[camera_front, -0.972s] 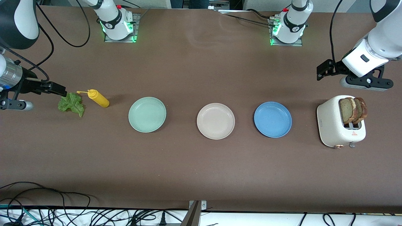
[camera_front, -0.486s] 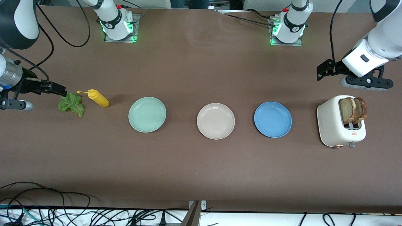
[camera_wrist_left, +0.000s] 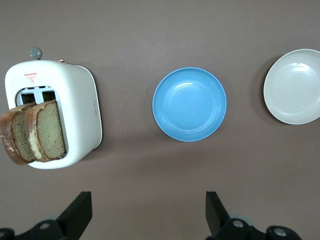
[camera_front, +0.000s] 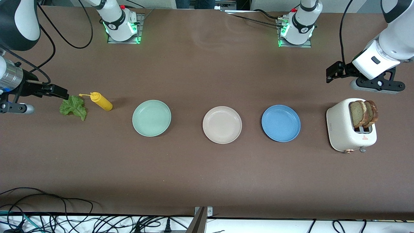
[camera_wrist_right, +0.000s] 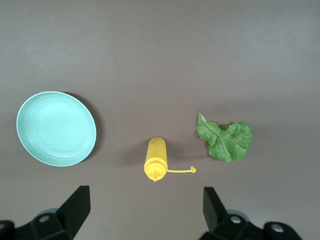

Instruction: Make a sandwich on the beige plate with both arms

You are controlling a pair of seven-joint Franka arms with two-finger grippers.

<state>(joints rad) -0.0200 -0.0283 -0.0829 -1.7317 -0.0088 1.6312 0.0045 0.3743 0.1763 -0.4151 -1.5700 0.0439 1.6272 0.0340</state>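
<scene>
- Bread slices (camera_front: 364,113) stand together in the white toaster (camera_front: 343,129) at the left arm's end of the tabletop (camera_front: 207,174).
- Lettuce leaf (camera_front: 73,107) lies beside the yellow bottle (camera_front: 101,101).
- Beige plate (camera_front: 222,124) sits bare between the mint-green plate (camera_front: 151,117) and the blue plate (camera_front: 280,123).
- Left pincer (camera_wrist_left: 149,212) hangs spread over the tabletop near the toaster.
- Right pincer (camera_wrist_right: 145,210) hangs spread over the tabletop by the lettuce.

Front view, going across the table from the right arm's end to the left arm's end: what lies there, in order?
lettuce leaf → yellow squeeze bottle → mint-green plate → beige plate → blue plate → white toaster holding two bread slices.
</scene>
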